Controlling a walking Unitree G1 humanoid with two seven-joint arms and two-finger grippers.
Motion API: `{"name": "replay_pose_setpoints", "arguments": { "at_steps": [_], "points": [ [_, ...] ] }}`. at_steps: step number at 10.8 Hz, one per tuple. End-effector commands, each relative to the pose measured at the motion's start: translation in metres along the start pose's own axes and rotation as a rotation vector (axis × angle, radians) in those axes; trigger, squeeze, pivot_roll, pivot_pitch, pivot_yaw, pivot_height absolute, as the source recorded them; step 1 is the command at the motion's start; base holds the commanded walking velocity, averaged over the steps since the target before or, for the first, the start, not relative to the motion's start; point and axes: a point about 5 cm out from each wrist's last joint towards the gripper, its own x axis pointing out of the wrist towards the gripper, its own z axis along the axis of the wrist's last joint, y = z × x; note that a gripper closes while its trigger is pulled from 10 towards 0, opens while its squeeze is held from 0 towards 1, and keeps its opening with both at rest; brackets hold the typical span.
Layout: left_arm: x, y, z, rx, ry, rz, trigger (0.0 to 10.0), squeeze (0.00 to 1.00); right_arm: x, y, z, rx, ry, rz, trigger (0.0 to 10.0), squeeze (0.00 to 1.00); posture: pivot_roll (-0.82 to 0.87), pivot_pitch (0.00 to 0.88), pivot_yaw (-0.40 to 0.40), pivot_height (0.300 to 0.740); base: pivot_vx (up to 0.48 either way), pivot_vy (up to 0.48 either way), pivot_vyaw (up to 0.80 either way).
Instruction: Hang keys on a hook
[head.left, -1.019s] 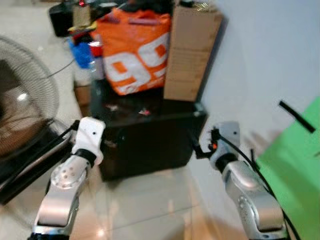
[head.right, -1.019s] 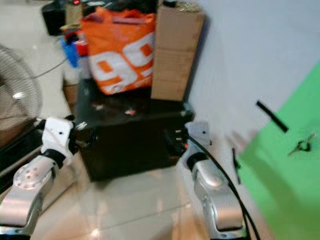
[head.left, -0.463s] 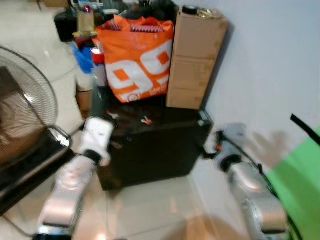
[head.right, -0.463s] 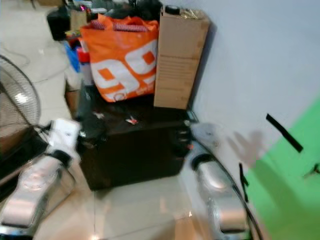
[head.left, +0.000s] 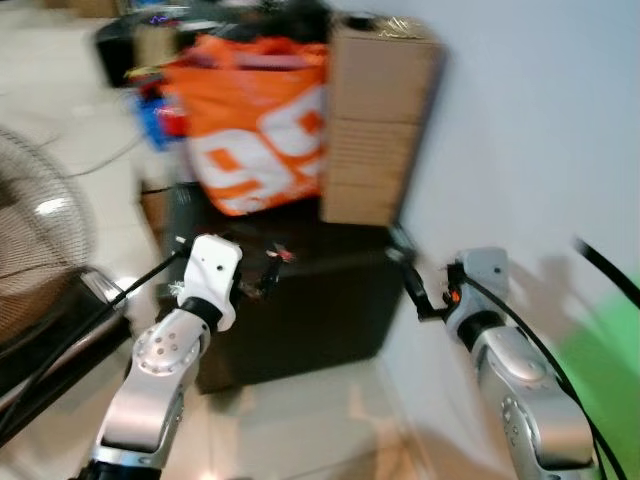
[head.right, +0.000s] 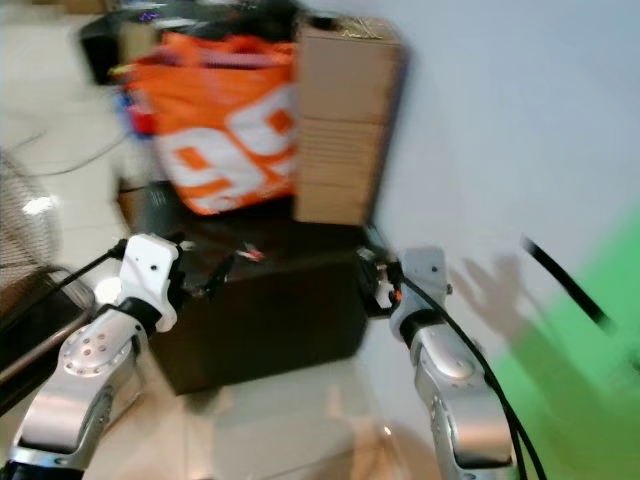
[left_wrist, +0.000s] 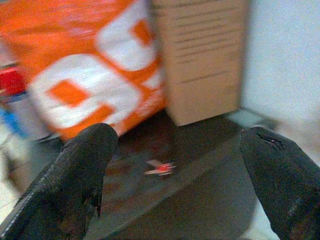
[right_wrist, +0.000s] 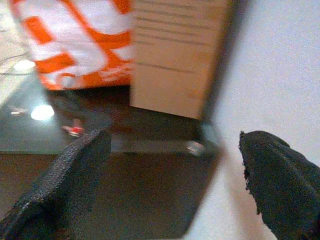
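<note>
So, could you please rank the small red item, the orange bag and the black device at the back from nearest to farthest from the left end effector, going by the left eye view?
1. Small red item on the black cabinet top, just beyond the left end effector.
2. Orange bag, farther back on the cabinet.
3. Black device, behind, at the far left.

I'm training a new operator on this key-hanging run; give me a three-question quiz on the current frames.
1. True or false: the left gripper has its fingers spread apart.
2. What stands right of the orange bag on the black cabinet? A) fan B) cardboard box C) kettle
3. Fill in: the small red item lies on the cabinet's ____.

Key: 1 true. 2 B, the cardboard box. 3 top.
</note>
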Motion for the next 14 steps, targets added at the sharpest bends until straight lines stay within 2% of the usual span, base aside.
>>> {"name": "replay_pose_setpoints", "arguments": {
  "at_steps": [1,2,7,14],
  "points": [
    [-0.002,0.01,0.0,0.018,0.013,0.028,10.0,0.0,0.002,0.009,0.005,0.003,-0.021,0.03,10.0,1.0,0.03,0.0,-0.033,0.74,0.371,0.0,0.79],
    [-0.001,0.01,0.0,0.018,0.013,0.026,10.0,0.0,0.002,0.009,0.005,0.004,-0.021,0.028,10.0,1.0,0.03,0.0,-0.025,0.74,0.371,0.0,0.79],
    [0.0,0.009,0.001,0.022,0.013,0.021,10.0,0.0,0.004,0.002,0.011,-0.052,-0.044,0.027,10.0,1.0,0.03,0.0,-0.033,0.74,0.373,0.0,0.0],
    [0.003,0.009,0.0,0.024,0.011,0.0,10.0,0.0,0.012,-0.008,0.011,-0.09,-0.021,-0.013,10.0,1.0,0.03,0.0,-0.04,0.74,0.368,0.0,0.0]
  ]
}}
